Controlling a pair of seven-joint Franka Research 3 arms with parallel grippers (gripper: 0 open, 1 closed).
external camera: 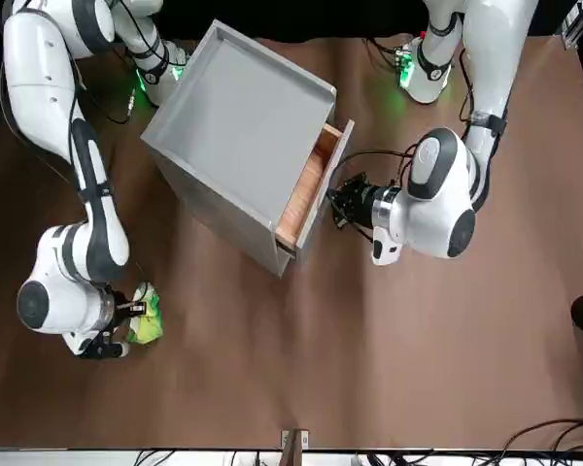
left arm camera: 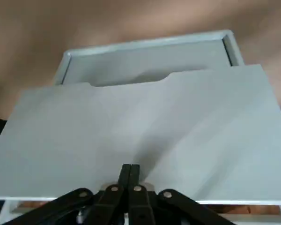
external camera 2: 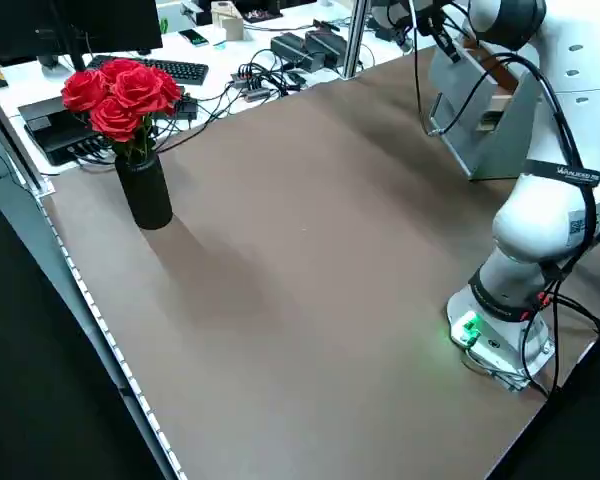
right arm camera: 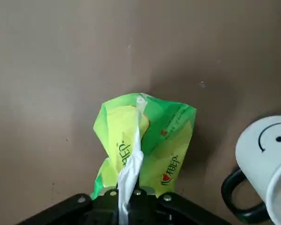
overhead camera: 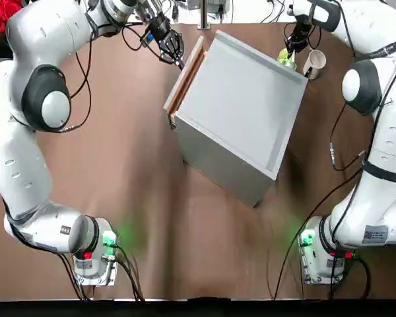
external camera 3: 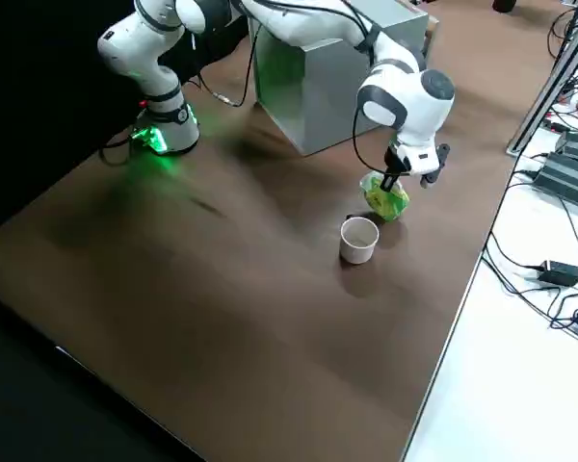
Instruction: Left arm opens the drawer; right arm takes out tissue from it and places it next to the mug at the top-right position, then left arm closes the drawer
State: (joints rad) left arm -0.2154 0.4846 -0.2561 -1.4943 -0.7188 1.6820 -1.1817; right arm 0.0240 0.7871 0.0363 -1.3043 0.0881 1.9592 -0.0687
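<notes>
The grey cabinet stands slanted mid-table, its drawer out by a narrow gap that shows the light-wood side. My left gripper is shut, its fingertips together right at the pale drawer front. My right gripper is shut on the white top seam of the yellow-green tissue. The packet hangs at or just above the tabletop. The white mug stands right beside it, at the far right of the table. In the front view the tissue shows, but the arm hides the mug.
A black vase of red roses stands at the table's far left corner. Cables, a keyboard and other gear lie beyond the far edge. Bare brown tabletop lies between the arm bases and the cabinet.
</notes>
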